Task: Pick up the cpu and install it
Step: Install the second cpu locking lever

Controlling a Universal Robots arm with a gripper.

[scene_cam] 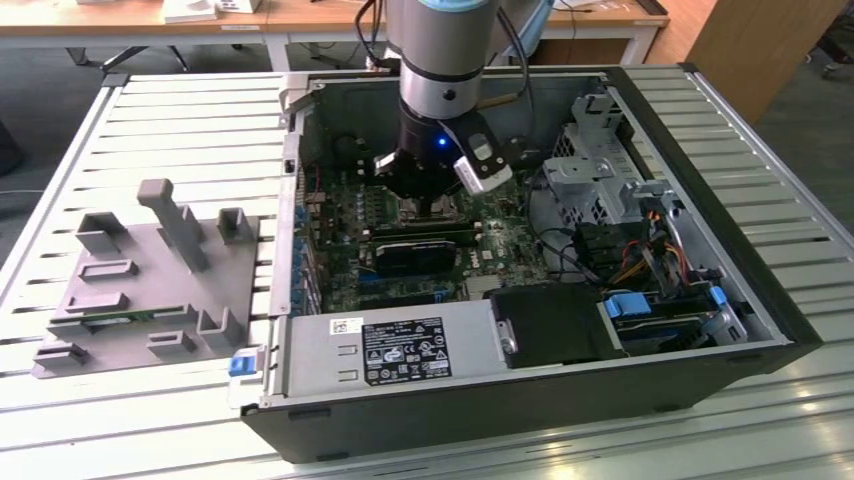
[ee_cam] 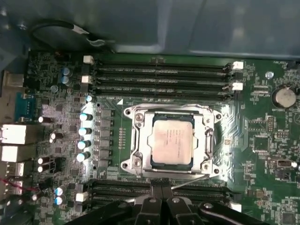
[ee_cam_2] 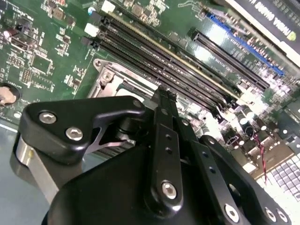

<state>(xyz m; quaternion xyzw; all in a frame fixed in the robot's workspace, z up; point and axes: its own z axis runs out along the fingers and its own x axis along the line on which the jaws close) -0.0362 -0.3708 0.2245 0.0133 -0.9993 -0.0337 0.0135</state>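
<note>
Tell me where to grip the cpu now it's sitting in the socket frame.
Probably its two bare opposite edges, coming straight down from above: the cpu lies flat and face up, and the metal socket frame closely rings it, so a sideways approach looks blocked. The tool sits just beside the frame.

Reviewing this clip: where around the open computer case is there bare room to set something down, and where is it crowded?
Bare slatted table shows on the exterior view's right of the case. Crowded: the grey fixture on the left, and the motherboard around the gripper and cpu.

A lab: slatted metal bench point(scene_cam: 747, 130), opened computer case point(scene_cam: 534, 420), desks point(scene_cam: 134, 20) behind.
</note>
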